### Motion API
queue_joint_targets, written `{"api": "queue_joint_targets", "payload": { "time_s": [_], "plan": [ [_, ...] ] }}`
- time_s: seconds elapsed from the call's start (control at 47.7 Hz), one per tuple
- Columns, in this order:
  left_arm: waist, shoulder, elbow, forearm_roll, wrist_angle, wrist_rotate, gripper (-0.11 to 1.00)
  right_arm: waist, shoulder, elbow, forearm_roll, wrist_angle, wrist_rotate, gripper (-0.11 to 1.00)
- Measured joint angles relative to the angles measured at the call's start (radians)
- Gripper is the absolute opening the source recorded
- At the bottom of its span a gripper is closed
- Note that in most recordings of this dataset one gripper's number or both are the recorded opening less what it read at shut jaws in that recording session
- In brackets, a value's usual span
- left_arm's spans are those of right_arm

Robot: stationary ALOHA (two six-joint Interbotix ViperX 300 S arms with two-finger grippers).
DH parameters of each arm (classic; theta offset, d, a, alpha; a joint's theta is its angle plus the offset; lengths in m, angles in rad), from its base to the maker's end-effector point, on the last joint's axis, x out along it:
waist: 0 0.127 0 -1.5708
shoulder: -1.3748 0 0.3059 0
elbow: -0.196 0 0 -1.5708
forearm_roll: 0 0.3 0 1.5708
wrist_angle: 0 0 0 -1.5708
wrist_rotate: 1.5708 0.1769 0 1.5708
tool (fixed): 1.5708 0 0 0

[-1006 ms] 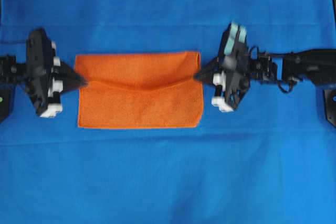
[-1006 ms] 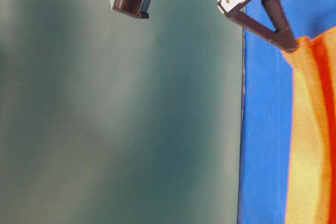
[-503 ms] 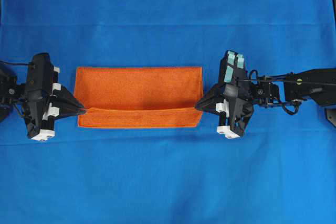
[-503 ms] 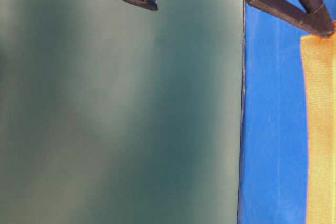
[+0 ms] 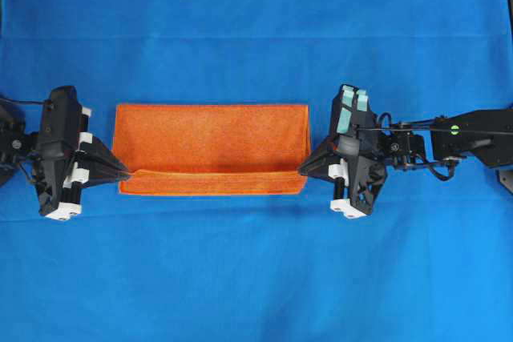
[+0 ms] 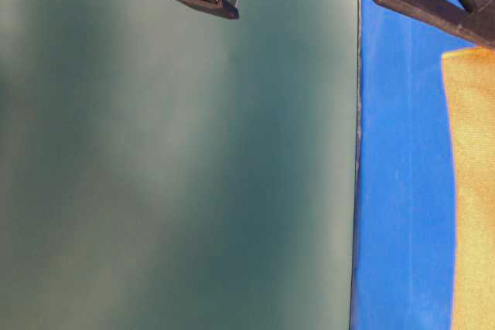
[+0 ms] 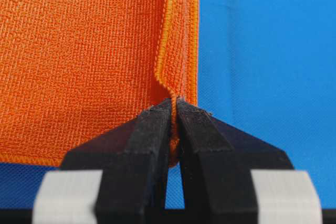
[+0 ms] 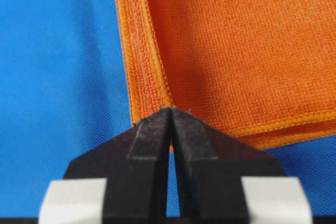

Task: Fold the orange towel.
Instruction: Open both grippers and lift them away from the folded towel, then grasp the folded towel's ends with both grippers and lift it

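Both grippers are clamped on the towel (image 5: pixel 211 142): left gripper (image 5: pixel 124 172) and right gripper (image 5: pixel 304 171) at opposite ends. It's laid folded on the blue cloth (image 5: pixel 256 278).

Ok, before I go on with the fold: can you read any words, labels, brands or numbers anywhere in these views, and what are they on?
None can be read in any view.
Orange towel: plain, no tag or print showing.
Blue cloth: plain.
Left hand and right hand: black and white parts, no lettering showing.
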Motion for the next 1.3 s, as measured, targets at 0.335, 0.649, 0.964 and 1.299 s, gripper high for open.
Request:
{"api": "queue_joint_targets", "payload": {
  "time_s": [0.335, 0.649, 0.964, 1.299],
  "plan": [
    [0.0, 0.017, -0.008, 0.0, 0.005, -0.012, 0.68, 0.02, 0.002, -0.006, 0.0, 0.006, 0.0, 0.55],
    [0.035, -0.031, -0.034, 0.0, 0.092, 0.02, 0.88, 0.005, -0.04, -0.008, -0.002, 0.037, -0.015, 0.61],
    [0.201, -0.247, -0.034, -0.002, 0.221, 0.141, 0.88, -0.16, -0.101, -0.009, -0.035, 0.098, -0.043, 0.61],
    [0.287, -0.261, -0.023, -0.002, 0.241, 0.166, 0.87, -0.235, -0.098, -0.012, -0.046, 0.109, -0.069, 0.61]
  ]
}}
